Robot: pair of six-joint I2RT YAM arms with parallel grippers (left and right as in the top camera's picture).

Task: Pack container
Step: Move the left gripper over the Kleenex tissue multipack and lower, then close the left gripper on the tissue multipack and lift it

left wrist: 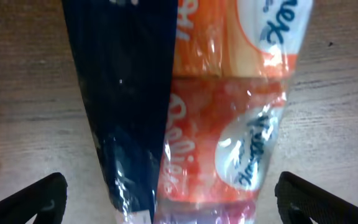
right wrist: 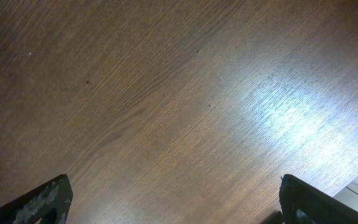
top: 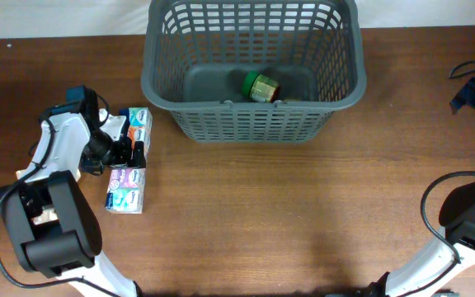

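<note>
**Item under inspection.** The container (top: 252,124) is a large dark grey plastic basket, rectangular with rounded corners. It stands upright at the far middle of the brown wood-grain bench (top: 303,214), well apart from both arms.

**Handling, as judged.** It is moulded plastic and probably light for its bulk. The thick rim should be stiff, and the slotted walls may flex somewhat. It is not fragile. A push on the rim could slide it across the smooth bench. The best hold is the rolled rim on a long side. The lattice slots give a poorer purchase. For packing it need not be lifted at all.

**Appearance.** The sides are lattice-slotted and taper towards a solid floor. The finish is uniformly matte. A small round jar (top: 261,86) with a gold-brown body and green lid lies on the floor near the front wall. The rest of the floor is bare, so packing is judged barely begun.

**Pincers.**
- The left pincer (left wrist: 173,205) is released, with its jaws spread wide. It sits low over a film-wrapped tissue pack (left wrist: 229,124) printed in orange, white and blue, with a dark navy strip alongside. The pack lies on the bench left of the container. The jaws straddle it without gripping.
- The film looks glossy and the pack soft, so some slip and crush is to be expected.
- The right pincer (right wrist: 179,202) is likewise released. It is empty, over bare bench at the far right.
</note>
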